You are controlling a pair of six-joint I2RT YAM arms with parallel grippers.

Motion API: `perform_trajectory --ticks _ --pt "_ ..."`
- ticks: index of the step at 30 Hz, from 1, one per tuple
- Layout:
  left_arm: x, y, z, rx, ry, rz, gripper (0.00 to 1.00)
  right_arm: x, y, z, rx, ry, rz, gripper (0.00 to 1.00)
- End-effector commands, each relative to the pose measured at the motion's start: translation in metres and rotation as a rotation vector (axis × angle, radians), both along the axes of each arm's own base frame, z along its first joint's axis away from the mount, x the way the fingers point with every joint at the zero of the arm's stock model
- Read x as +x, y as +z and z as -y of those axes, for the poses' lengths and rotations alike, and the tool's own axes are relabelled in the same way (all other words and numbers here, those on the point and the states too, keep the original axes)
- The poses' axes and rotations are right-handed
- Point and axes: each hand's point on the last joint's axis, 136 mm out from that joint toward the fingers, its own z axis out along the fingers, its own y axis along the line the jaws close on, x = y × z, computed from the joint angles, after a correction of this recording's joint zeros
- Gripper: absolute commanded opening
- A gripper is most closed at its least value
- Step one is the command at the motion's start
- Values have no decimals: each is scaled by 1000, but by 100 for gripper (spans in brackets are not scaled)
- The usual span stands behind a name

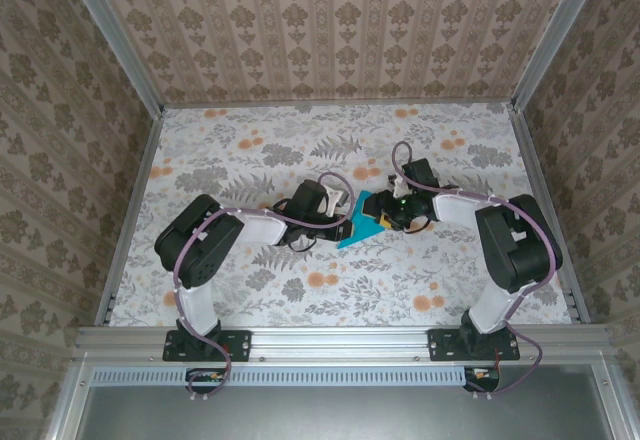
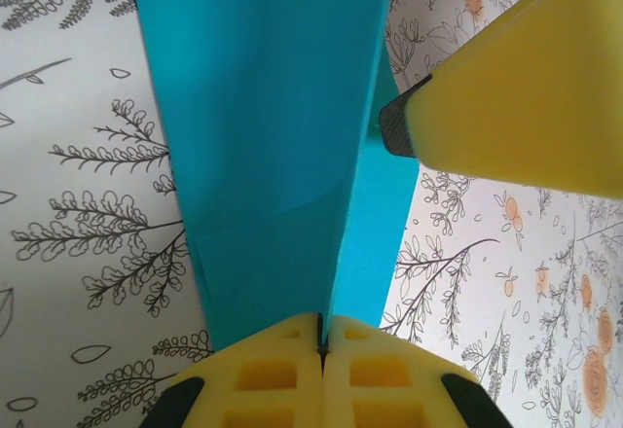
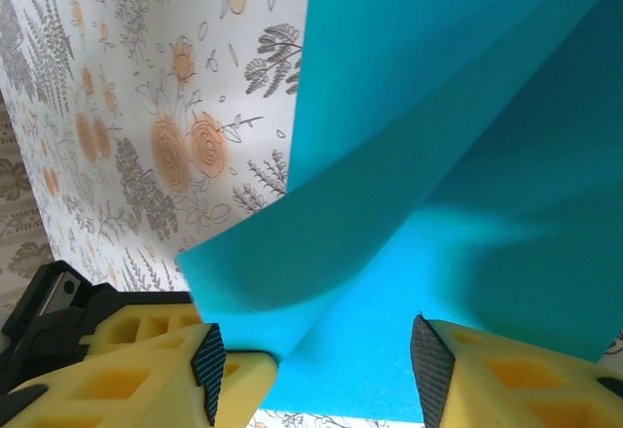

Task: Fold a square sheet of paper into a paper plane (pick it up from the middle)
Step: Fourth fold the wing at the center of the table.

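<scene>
Well, the plane point(image 1: 358, 228) sits mid-table point(image 1: 250, 150). The left gripper point(image 2: 321, 336) has its jaws pinched tight on one end, probably to anchor it. The right gripper point(image 3: 316, 370) straddles the other end, jaws apart, clamping nothing yet, likely poised to press a fold.

Built of black joints and white links, left arm point(image 1: 205, 245) lower left, right arm point(image 1: 515, 245) lower right. Strung with lilac cables point(image 1: 179, 270). Tipped with yellow, grid-pocketed left tool point(image 2: 321, 336) and right tool point(image 3: 319, 370), black ribbed pads point(image 3: 425, 365).
</scene>
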Motion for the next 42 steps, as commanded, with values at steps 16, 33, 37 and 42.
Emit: perform_trajectory --ticks 16,33,37,42 --pt "-4 -4 6 -51 -22 -54 5 1 -26 -1 -42 11 -70 55" --pt "9 27 -22 -50 110 -1 36 -14 -51 13 -195 24 -167 60" --pt "9 36 -24 -75 144 3 31 -16 -54 16 -228 28 -181 61" --pt "5 42 -14 -132 131 -4 23 -21 -61 20 -272 34 -206 62"
